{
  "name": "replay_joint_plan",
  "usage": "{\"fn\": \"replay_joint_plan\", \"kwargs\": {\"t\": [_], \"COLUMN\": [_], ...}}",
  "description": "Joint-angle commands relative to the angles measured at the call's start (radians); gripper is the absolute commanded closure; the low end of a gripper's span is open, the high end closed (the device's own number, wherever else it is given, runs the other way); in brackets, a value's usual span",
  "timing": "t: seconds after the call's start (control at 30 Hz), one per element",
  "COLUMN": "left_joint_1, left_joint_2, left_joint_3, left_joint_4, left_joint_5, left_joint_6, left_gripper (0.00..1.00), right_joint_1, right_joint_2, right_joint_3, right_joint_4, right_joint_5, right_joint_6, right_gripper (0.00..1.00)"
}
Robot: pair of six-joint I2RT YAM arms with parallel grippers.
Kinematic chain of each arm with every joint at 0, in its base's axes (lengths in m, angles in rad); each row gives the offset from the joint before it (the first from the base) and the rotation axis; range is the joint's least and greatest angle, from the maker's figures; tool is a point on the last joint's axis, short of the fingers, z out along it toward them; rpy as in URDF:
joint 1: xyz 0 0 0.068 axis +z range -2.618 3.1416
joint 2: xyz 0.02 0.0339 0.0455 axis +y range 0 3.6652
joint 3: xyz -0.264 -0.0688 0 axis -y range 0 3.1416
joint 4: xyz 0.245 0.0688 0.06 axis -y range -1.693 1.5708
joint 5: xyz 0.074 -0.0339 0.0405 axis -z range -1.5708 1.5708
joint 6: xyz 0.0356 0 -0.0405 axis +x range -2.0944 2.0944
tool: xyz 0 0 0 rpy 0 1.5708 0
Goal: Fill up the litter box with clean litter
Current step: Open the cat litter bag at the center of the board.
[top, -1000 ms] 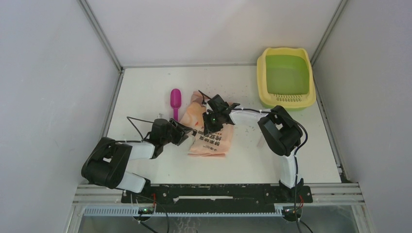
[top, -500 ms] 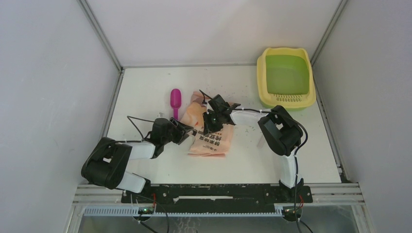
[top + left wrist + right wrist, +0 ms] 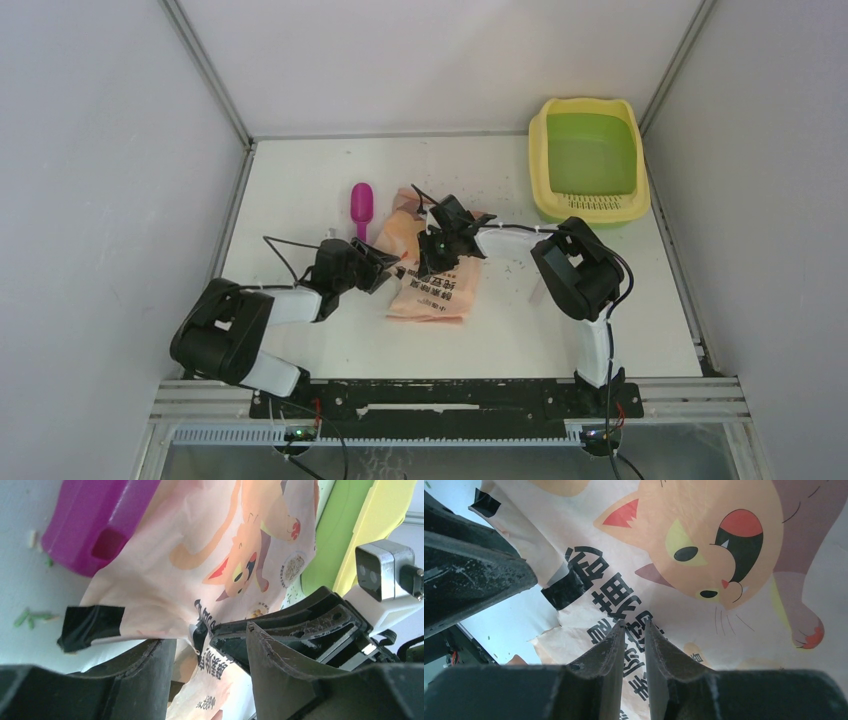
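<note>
Litter box (image 3: 538, 165) sits in the far right corner of the tabletop (image 3: 300, 180), hard against the right edge. Its slotted yellow step faces the arms, and its green basin looks bare. Loose litter (image 3: 30, 616) lies scattered on the white surface.

Mid-tabletop lies the peach-pink bag (image 3: 435, 295). It is printed with an orange cartoon cat and large black Chinese characters that I cannot make out reliably. Black tape patches mark its torn edge.

The right claw (image 3: 635, 626) is closed to a narrow slit on the bag's printed face, with bag film filling the slit. The left claw (image 3: 210, 660) is at the bag's left edge, fingers parted, with the bag's edge between them. I cannot tell whether they touch it.

A magenta scoop (image 3: 361, 205) lies just left of the bag, its near end beside the bag's edge in the left wrist view. Open tabletop runs between the bag and the box and along the near side.
</note>
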Motion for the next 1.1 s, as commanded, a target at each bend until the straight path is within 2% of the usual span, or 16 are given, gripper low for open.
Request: {"fn": "replay_joint_plan", "kwargs": {"t": [0.0, 0.07, 0.23, 0.5, 0.6, 0.63, 0.73, 0.87, 0.97, 1.07], "left_joint_1": [-0.008, -0.009, -0.014, -0.037, -0.04, -0.04, -0.042, -0.043, -0.043, -0.043], "left_joint_2": [0.042, 0.054, 0.095, 0.137, 0.131, 0.126, 0.104, 0.053, 0.006, -0.033], "left_joint_3": [0.087, 0.089, 0.111, 0.108, 0.098, 0.097, 0.097, 0.102, 0.097, 0.063], "left_joint_4": [0.038, 0.042, 0.068, 0.095, 0.112, 0.112, 0.105, 0.07, 0.049, 0.127], "left_joint_5": [-0.017, -0.035, -0.036, -0.045, -0.035, -0.034, -0.03, -0.037, -0.047, -0.054], "left_joint_6": [-0.007, -0.006, -0.008, -0.018, -0.019, -0.016, -0.003, 0.019, 0.039, 0.041], "left_gripper": [0.43, 0.44, 0.7, 0.72, 0.95, 0.99, 1.0, 1.0, 1.0, 1.0], "right_joint_1": [0.003, 0.001, 0.001, 0.0, 0.0, 0.0, 0.002, -0.01, -0.047, -0.102], "right_joint_2": [0.008, 0.004, 0.005, -0.01, -0.042, -0.057, -0.12, -0.231, -0.309, -0.362], "right_joint_3": [-0.039, -0.043, -0.05, -0.075, -0.086, -0.091, -0.105, -0.131, -0.134, -0.134], "right_joint_4": [-0.029, -0.026, -0.021, -0.009, -0.018, -0.025, -0.056, -0.1, -0.127, -0.139], "right_joint_5": [0.041, 0.039, 0.036, 0.033, 0.033, 0.035, 0.047, 0.091, 0.086, 0.024], "right_joint_6": [0.001, 0.002, 0.003, 0.007, 0.007, 0.007, 0.0, -0.008, -0.011, -0.008], "right_gripper": [0.71, 0.71, 0.71, 0.71, 0.71, 0.7, 0.65, 0.49, 0.44, 0.4]}}
